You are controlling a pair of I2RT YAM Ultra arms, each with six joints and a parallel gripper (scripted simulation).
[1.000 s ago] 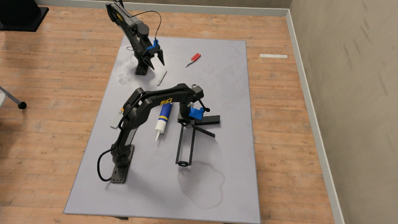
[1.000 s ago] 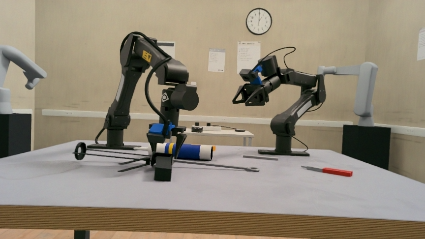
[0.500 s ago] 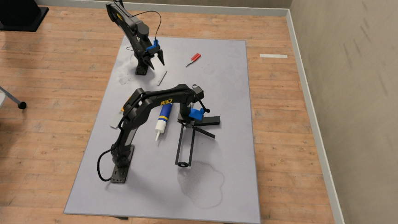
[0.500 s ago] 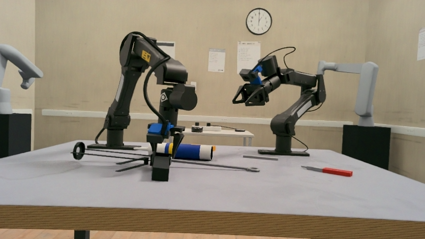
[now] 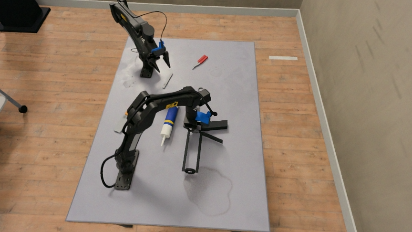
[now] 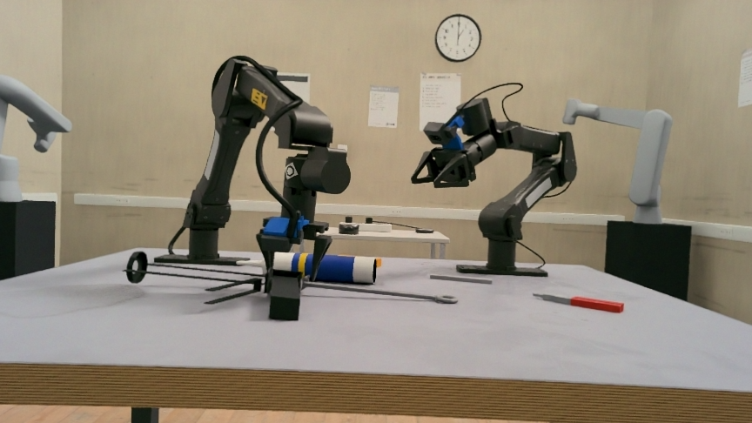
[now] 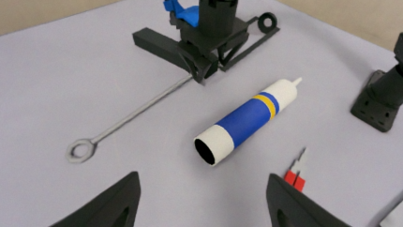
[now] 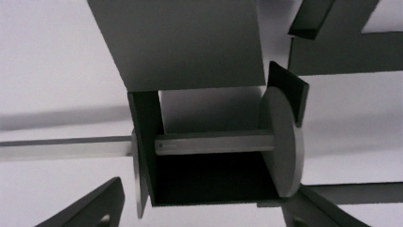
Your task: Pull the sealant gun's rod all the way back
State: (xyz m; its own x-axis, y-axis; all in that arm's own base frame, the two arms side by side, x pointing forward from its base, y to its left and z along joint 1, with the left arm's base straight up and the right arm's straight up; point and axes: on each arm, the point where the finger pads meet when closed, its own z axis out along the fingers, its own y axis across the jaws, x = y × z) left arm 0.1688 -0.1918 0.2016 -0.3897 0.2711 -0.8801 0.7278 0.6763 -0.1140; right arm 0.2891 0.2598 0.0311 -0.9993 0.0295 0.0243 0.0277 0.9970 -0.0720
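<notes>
Both sets of jaws are parted with nothing gripped: the left jaws (image 5: 164,69) (image 6: 425,183) and the right jaws (image 5: 195,131) (image 6: 291,285) each stand well open, short of full. From the top, the left ones hang near the bench's upper-left corner, while the right ones are down at the sealant gun (image 5: 214,125) (image 6: 284,302) (image 7: 159,47) (image 8: 187,42). That gun lies between the long edges of the bench (image 5: 244,202) (image 6: 473,346) (image 7: 47,94) (image 8: 56,56), nearer the right one, its thin black rails running toward the bottom edge and ending in a ring (image 5: 185,170) (image 6: 130,267) (image 7: 261,22).

Exterior view: blocky matte-black handle facing the near edge, right fingers straddling the gun's middle. Can't tell if they touch it. Bench top is smooth pale grey, with striped, ply-looking edging.

Left wrist: slim grey rod (image 6: 367,290) (image 7: 142,110) (image 8: 213,144) sticking well out of the gun, with a loop on the end. Beside it is a fat blue-and-white cartridge (image 5: 169,121) (image 6: 331,267) (image 7: 248,122), yellow band, open black end.

Right wrist: fingertips down at both lower corners, boxy dark bracket between, rod running through, flat rounded disc (image 8: 286,145) at the right side.
</notes>
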